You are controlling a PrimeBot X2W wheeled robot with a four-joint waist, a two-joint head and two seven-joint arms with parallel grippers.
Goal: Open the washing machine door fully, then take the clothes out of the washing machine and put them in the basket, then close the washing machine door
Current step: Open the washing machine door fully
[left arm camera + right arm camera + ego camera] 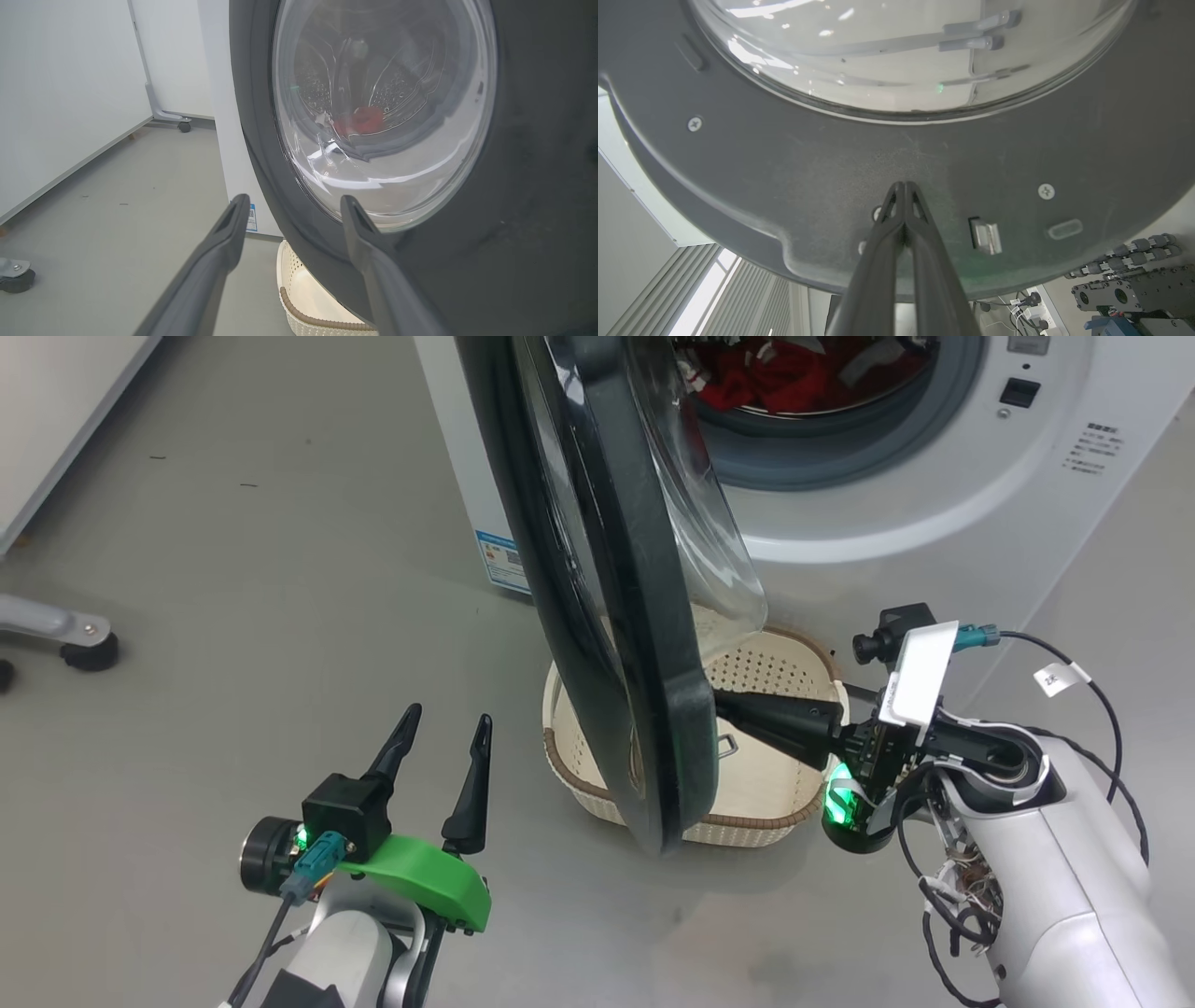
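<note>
Head view, looking down at a grey floor. Nearest, at 7 o'clock, the left hand hovers above the floor with its two dark fingers spread wide apart – nothing between them, nothing touched. In the left wrist view the same left hand points at the outer face of the washing machine door, the spread fingertips just short of its black ring.

At 4 o'clock the right hand reaches toward 9 o'clock, its fingers pressed tightly together and holding nothing. The right wrist view shows the closed tips of that right hand set against the grey inner face of the washing machine door, just beside a small metal latch at the tips' 4 o'clock.

Between the two hands, running from centre up to 12 o'clock, the washing machine door stands swung out and is seen almost edge-on, its clear glass bowl bulging toward the machine.

On the floor under the door's lower edge sits the basket – cream, with a brown rim and nothing inside. The left wrist view catches a corner of the basket at 6 o'clock.

Farthest, at 1 o'clock, the washing machine stands white with its opening uncovered. The clothes, red with white trim, lie inside the drum at 12 o'clock.
</note>
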